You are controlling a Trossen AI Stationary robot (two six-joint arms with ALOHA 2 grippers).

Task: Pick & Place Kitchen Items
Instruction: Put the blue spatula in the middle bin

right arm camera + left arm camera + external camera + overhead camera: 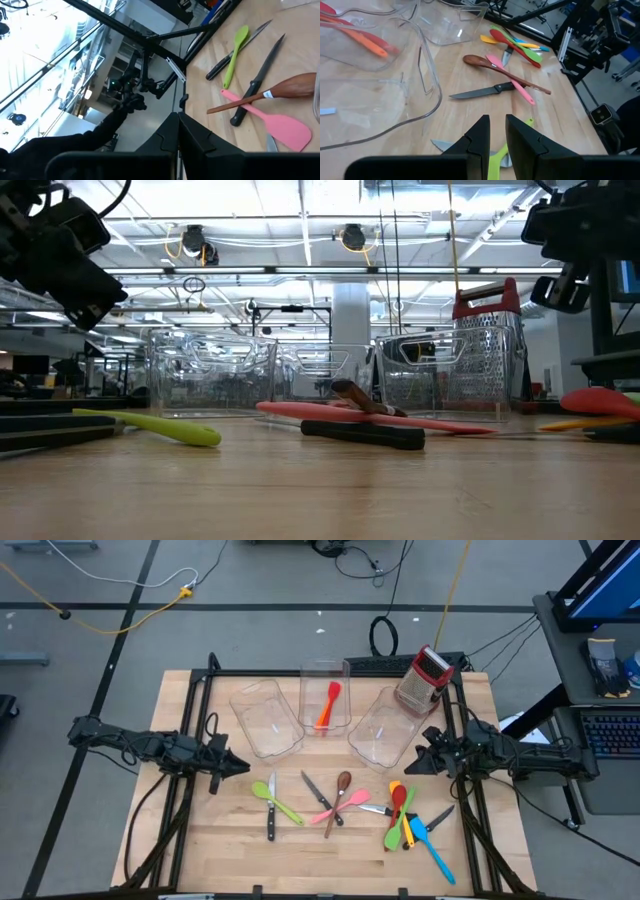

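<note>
One red and one orange utensil sit binned, roughly a dozen utensils [340, 802] wait on the tabletop [200, 850] (long way to go), left gripper [497, 131] fingers slightly parted, right gripper [178, 131] fingers pressed together, both empty.

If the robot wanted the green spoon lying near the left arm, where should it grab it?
Probably mid-handle, from straight above. The green spoon lies flat on the table, crossed over a knife near its bowl end, so the free handle stretch toward the table's middle gives the left gripper room to close across it.

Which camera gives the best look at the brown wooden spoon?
The left wrist view: the brown spoon shows whole, crossed by the pink spatula. The high view shows it small; the right wrist view cuts off its bowl; the low view catches only one end.
</note>
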